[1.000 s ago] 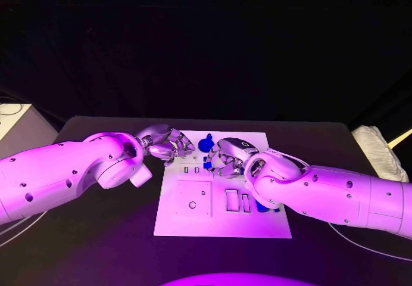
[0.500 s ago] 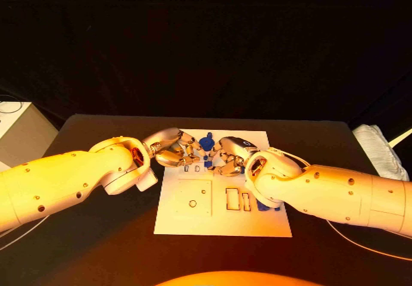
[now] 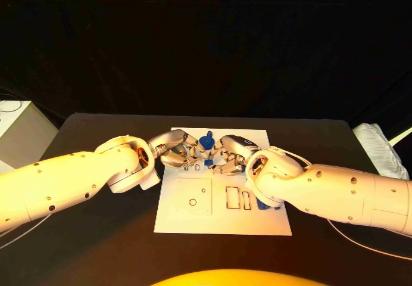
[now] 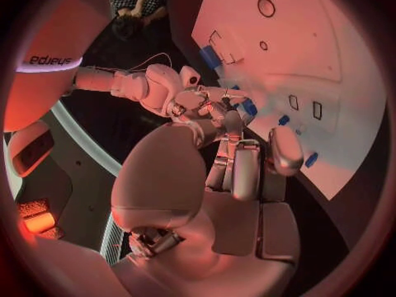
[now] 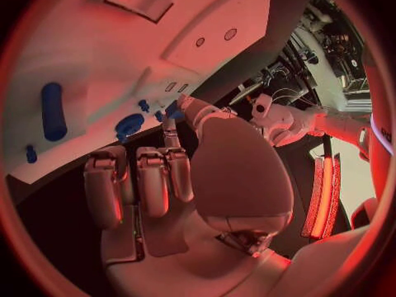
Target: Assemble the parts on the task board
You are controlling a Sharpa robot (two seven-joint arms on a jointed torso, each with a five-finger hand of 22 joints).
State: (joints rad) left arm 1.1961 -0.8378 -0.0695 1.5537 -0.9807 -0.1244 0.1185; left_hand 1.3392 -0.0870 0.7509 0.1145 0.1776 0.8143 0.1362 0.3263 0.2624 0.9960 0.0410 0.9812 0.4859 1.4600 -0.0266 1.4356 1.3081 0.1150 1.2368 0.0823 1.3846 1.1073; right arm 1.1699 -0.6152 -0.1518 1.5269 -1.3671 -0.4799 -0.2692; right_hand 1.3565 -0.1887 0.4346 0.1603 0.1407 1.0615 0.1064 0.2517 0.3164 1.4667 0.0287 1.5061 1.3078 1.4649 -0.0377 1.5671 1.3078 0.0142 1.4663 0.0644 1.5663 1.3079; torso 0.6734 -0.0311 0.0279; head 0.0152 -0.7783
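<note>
The white task board [image 3: 193, 202] lies in the middle of the black table. A flat round blue part [image 3: 207, 142] lies near its far edge, between my two hands. My left hand [image 3: 175, 149] hovers over the board's far left corner with its fingers [image 4: 245, 171] bent and nothing seen in them. My right hand [image 3: 227, 157] is just right of the blue part; one of its fingertips [image 5: 171, 115] touches a small blue part [image 5: 174, 108], and whether it holds that part is unclear. A blue cylinder [image 5: 52, 110] lies on the board.
Rectangular slots [image 3: 233, 198] and a square recess with a hole [image 3: 193, 198] mark the board's near half. Another blue part [image 3: 262, 205] peeks out beside my right forearm. A pale box [image 3: 15, 128] stands off the table's left side.
My left hand has moved a little right, closer to the round blue part and my right hand. The right hand has hardly moved.
</note>
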